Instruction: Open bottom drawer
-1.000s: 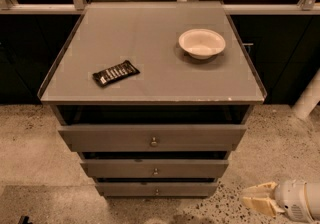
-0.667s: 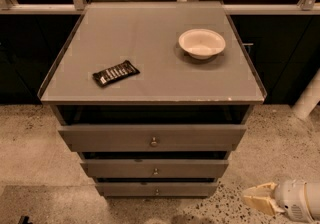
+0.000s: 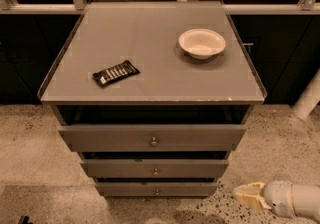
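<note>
The gripper [image 3: 246,196] is hovering nearest of all, low over the speckled floor [image 3: 40,158], lying below and just outside the table's front right corner and pointing its cream tip left toward the cabinet. It is standing closed. It is touching nothing and holding nothing.

The bottom drawer [image 3: 125,189] is sitting lowest under the table's front edge, close to the floor, looking the slimmest of the three grey fronts, with its tiny round knob [image 3: 156,191] showing at the centre. The gripper is staying off to its right, clear of the front. Above it the middle drawer [image 3: 120,169] and the top drawer [image 3: 110,138] are stacking up to the table [image 3: 145,33].

On the top, a dark wrapped snack bar [image 3: 116,73] is lying slantwise toward the front left corner. A pale bowl [image 3: 202,43] is resting upright nearer the back right corner, well apart from the bar.
</note>
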